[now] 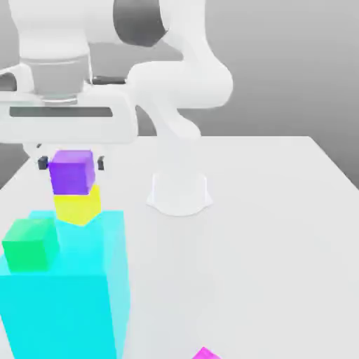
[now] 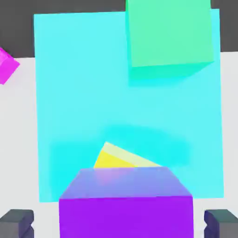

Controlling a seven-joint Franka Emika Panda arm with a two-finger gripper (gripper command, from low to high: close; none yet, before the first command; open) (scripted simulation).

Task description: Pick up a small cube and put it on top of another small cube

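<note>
My gripper [image 2: 119, 222] sits spread, fingertips [image 2: 17, 222] clear of the purple cube [image 1: 71, 171] on both sides, not clamping it. Purple cube rests on the yellow cube [image 1: 78, 206], turned a bit relative to it. Yellow cube stands on the big cyan block [image 1: 70, 294]. Green cube [image 1: 29, 244] on the same block, nearer the exterior view's left. Magenta cube [image 1: 206, 354] on the white table [image 1: 280, 245], well apart.

We see a glossy white arm [image 1: 184, 84] built of rounded, swollen segments, with a dark grey joint [image 1: 139, 21] near the top. Its round white base [image 1: 179, 193] sits on the table. The hand [image 1: 66, 120] is a flat white block with a grey stripe and two small dark fingertips [image 1: 43, 163].
</note>
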